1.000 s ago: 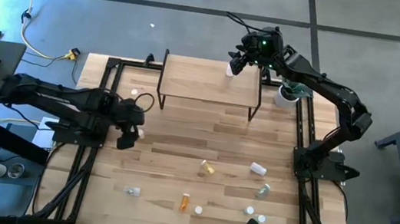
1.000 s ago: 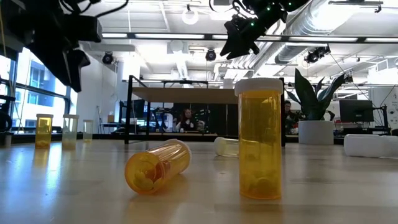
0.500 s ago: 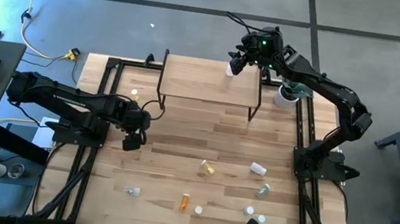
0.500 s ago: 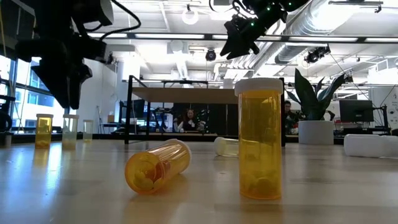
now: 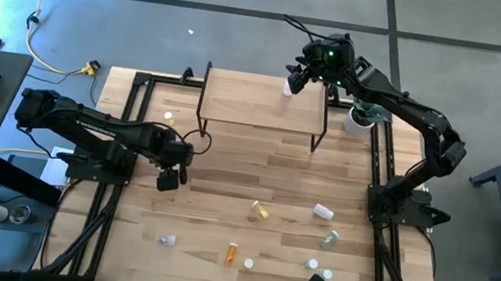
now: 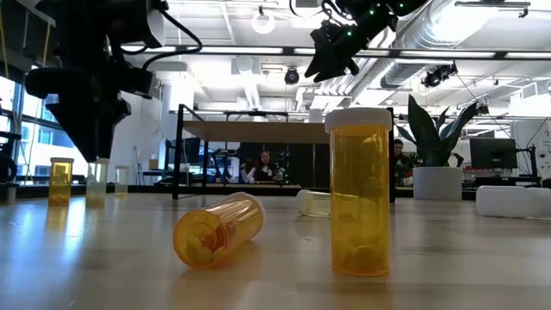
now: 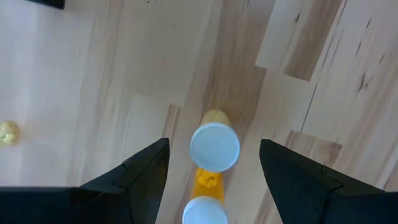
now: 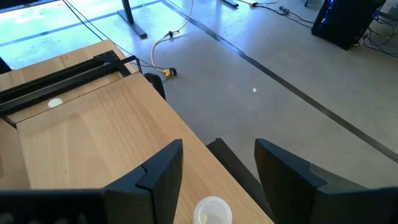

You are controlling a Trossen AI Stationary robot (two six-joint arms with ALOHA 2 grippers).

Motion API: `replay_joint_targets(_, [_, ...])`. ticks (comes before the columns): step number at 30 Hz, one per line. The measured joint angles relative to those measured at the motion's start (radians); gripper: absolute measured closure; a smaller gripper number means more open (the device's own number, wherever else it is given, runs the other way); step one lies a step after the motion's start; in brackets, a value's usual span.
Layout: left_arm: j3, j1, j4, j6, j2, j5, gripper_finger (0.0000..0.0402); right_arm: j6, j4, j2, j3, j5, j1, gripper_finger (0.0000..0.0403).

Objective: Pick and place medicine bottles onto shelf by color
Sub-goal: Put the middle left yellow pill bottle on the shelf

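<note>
Bottles are all over the tabletop [image 5: 226, 181]: a yellow one [image 5: 261, 211] lying near the middle, an orange one [image 5: 232, 253] closer to the front edge, a white one [image 5: 323, 211] and a greenish one [image 5: 329, 237] off to the right. Two capped yellow bottles [image 7: 214, 147] stand right under the left gripper [image 5: 168, 180], fingers spread wide and holding nothing. Over on the shelf [image 5: 260, 103], a single white bottle [image 5: 288, 87] sits near its back right edge. The right gripper [image 5: 297, 76] hangs just above that one, fingers [image 8: 155, 171] apart on either side, not squeezing it.
</note>
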State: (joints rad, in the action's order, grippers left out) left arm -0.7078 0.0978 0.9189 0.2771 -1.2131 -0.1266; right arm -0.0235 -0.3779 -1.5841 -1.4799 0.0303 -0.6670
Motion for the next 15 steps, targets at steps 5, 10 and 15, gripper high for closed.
replay_joint_targets(5, [0.000, 0.000, -0.004, 0.000, -0.017, 0.001, 0.0163, 0.000, 0.000, 0.000, 0.000, 0.000, 0.000, 0.0212])
replay_joint_targets(10, [0.000, 0.000, -0.004, 0.000, -0.026, 0.002, 0.0163, 0.000, 0.000, 0.000, 0.000, 0.000, 0.000, 0.0212])
replay_joint_targets(15, [0.000, 0.000, -0.005, 0.000, -0.026, 0.002, 0.0164, -0.002, 0.000, 0.000, 0.000, 0.000, 0.000, 0.0212])
